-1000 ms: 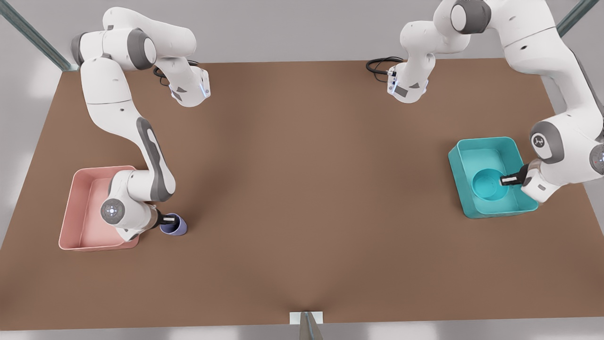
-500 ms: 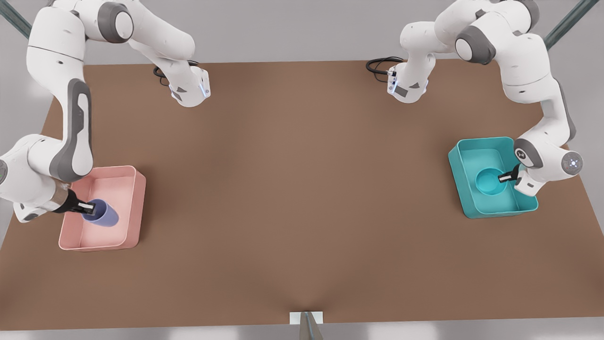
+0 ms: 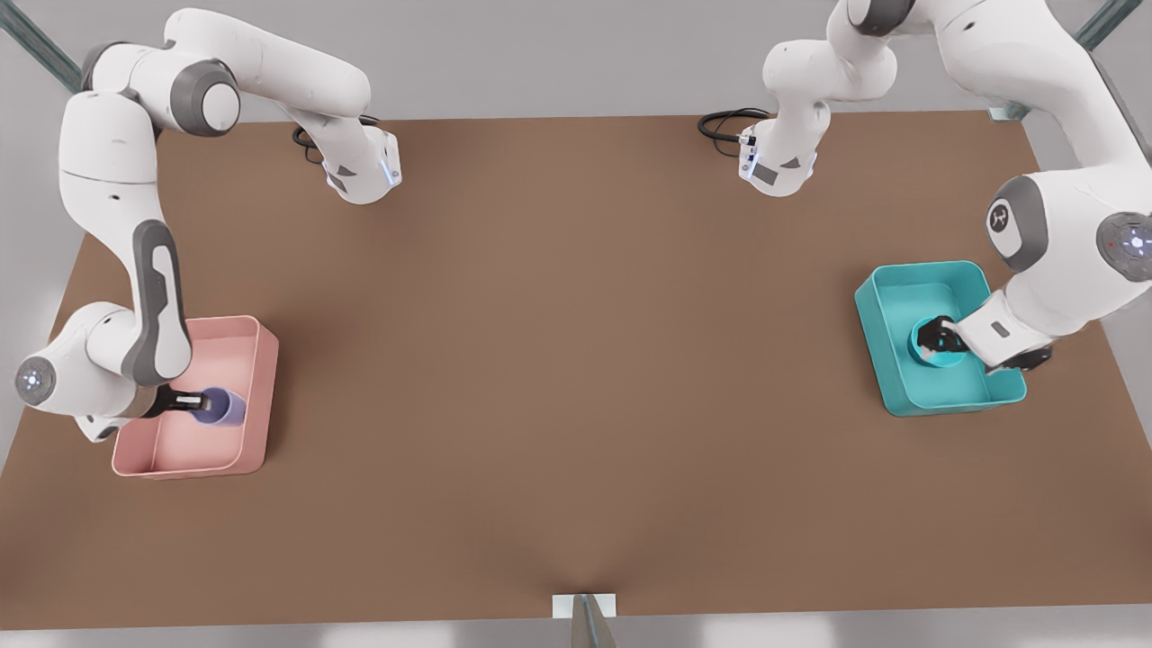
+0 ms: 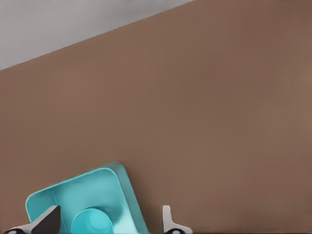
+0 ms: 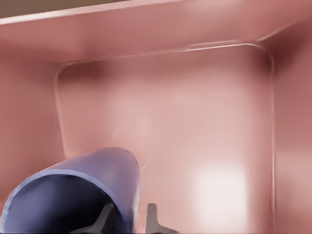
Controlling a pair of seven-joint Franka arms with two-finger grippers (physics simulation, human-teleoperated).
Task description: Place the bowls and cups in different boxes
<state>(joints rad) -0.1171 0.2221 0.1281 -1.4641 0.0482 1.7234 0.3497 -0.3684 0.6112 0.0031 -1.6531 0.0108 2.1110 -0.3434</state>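
The lavender cup [image 3: 227, 407] hangs tilted inside the pale pink box [image 3: 261, 360] at the front view's left. My right gripper [image 3: 193, 402] is shut on its rim. In the right wrist view the fingertips [image 5: 127, 222] pinch the cup [image 5: 97, 170] wall above the pink box [image 5: 195, 122] floor. At the front view's right, the turquoise bowl [image 3: 936, 358] sits inside the teal box [image 3: 873, 306]. My left gripper [image 3: 940, 337] hovers over it, open. The left wrist view shows the bowl [image 4: 92, 222] in the teal box [image 4: 122, 190], between the spread fingers of the left gripper [image 4: 107, 222].
Both arm bases [image 3: 360, 175] [image 3: 778, 171] stand at the far edge of the brown table [image 3: 576, 360], with black cables [image 3: 724, 121] beside them. A small white bracket [image 3: 583, 607] sits at the near edge. The table's wide middle lies between the two boxes.
The right gripper carried the cup from the table beside the pink box into that box. The left gripper let go of the bowl's rim, opened, and now sits over the bowl.
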